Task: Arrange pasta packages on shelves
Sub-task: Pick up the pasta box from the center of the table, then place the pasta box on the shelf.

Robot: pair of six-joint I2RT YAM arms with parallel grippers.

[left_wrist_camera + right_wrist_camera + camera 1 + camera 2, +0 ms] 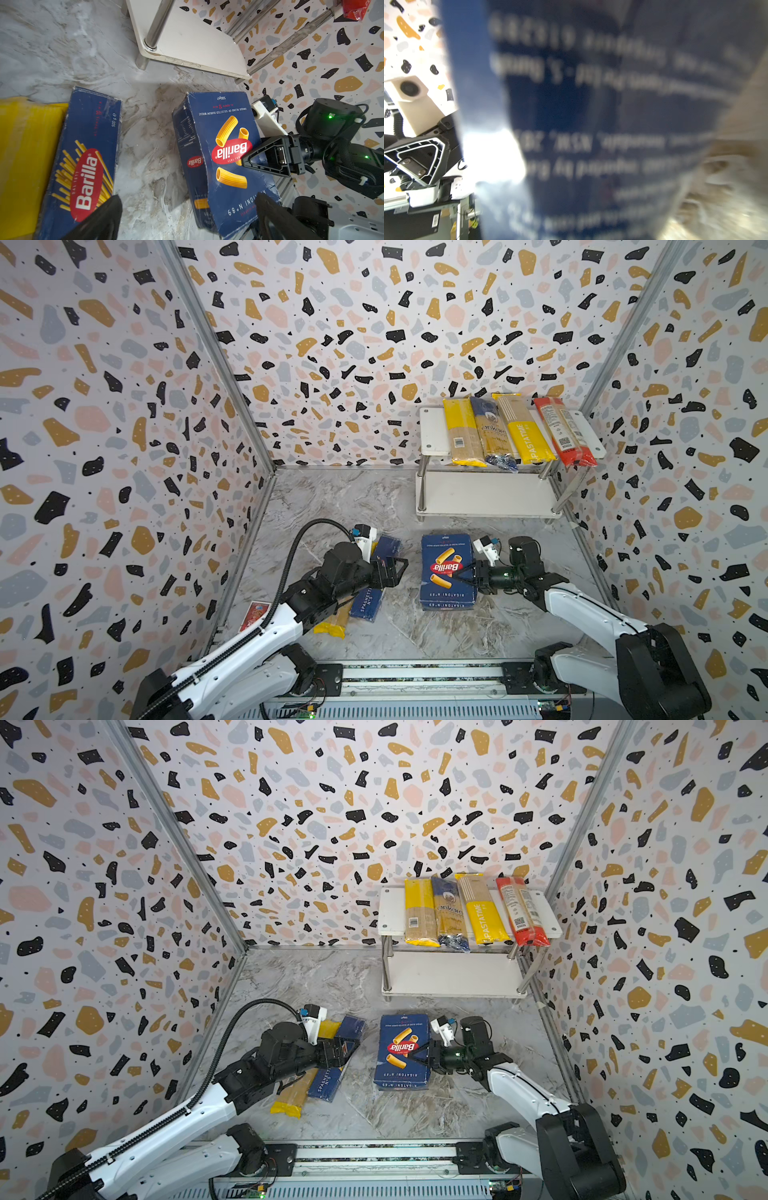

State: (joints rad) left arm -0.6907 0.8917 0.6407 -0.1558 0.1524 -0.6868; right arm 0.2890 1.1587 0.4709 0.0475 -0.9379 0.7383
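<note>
the wide rigatoni box (pixel 220 153) reads "barilla" in a red oval, with "rigatoni n°89", "500g" and "unique blend of selected durum wheat". in both top views its near side face repeats "rigatoni n°89". the slim spaghetti box (pixel 87 133) shows "barilla", "dal 1877" and "500 g", and in both top views "spaghetti n°5". on the top board of the shelves (pixel 432 435), a yellow bag (pixel 525 435) says "pastatime" and the dark blue bag (pixel 492 433) says "ankara". the label on the red bag (pixel 563 431) is too small to read.

The left arm (pixel 270 626), at seven o'clock, and the right arm (pixel 582 610), at five, are looking white with black joints (pixel 345 560). A ribbed black hose (pixel 292 558) is lying along the left one. Green lights (pixel 330 116) are glowing on the right. The left gripper (pixel 187 200) is showing black fingers (pixel 415 148) with silver screws (pixel 406 161).
</note>
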